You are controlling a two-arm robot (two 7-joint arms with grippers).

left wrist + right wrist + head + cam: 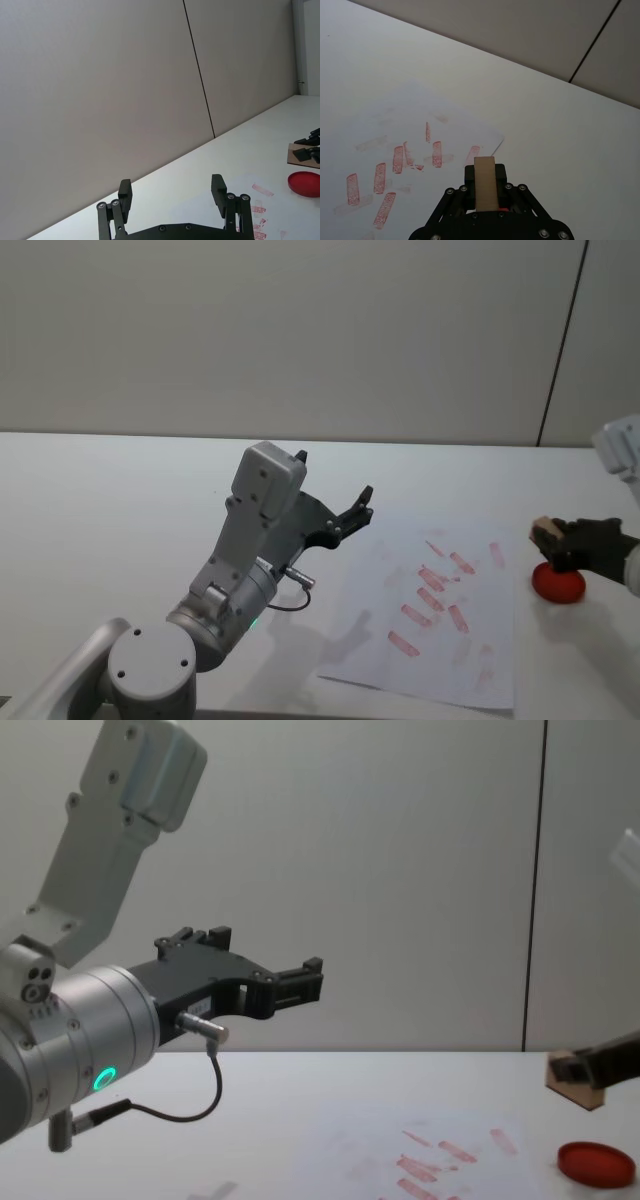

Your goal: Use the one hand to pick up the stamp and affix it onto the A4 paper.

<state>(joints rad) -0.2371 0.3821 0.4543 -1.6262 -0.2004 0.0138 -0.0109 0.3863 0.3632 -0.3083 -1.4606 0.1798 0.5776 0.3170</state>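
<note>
Head view: right black two-finger gripper [560,540] clamped on small tan wooden stamp block [544,531], above round red ink pad [557,583]. Stamping done, prob. Next: carry away from white marked A4 sheet [440,660], set down on table. Left gripper [345,518] parked, jaws wide, empty.

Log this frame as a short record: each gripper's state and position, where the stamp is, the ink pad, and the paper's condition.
right gripper: shut on the stamp, above the ink pad
stamp: wooden block held between the right gripper's fingers, off the table
ink pad: round, red, on the table beside the paper
paper: flat on the table, already bearing several red marks
left gripper: open, holding nothing, raised above the table left of the paper
</note>
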